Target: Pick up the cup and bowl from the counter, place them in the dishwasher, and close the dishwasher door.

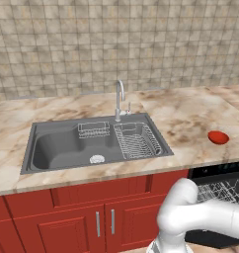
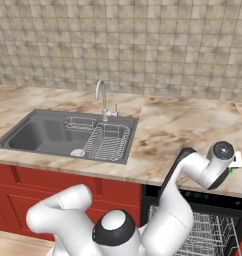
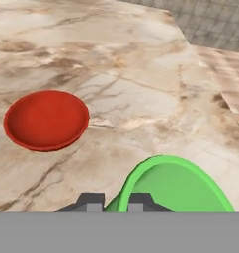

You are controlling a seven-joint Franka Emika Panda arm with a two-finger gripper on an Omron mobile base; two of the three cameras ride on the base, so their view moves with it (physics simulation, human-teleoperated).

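The green cup (image 3: 173, 190) sits at the bottom of the hand view, its rim pinched between my gripper's (image 3: 115, 201) two dark fingertips, so the gripper is shut on it. To its left, the red bowl (image 3: 46, 118) rests upright and empty on the marble counter (image 3: 141, 74). From the left base view, the bowl (image 1: 218, 137) lies near the counter's (image 1: 190, 118) front right edge, above the dishwasher (image 1: 221, 190). The dishwasher stands open with its white wire rack showing. A green sliver of the cup (image 2: 231, 171) peeks out beside my wrist. I cannot make out the dishwasher door.
A grey sink (image 1: 52, 148) with a faucet (image 1: 120, 96) and a wire drying rack (image 1: 137, 141) fills the counter's left half. Red cabinets (image 1: 97, 217) with silver handles run below it. My arm arches over the dishwasher rack (image 2: 208, 232).
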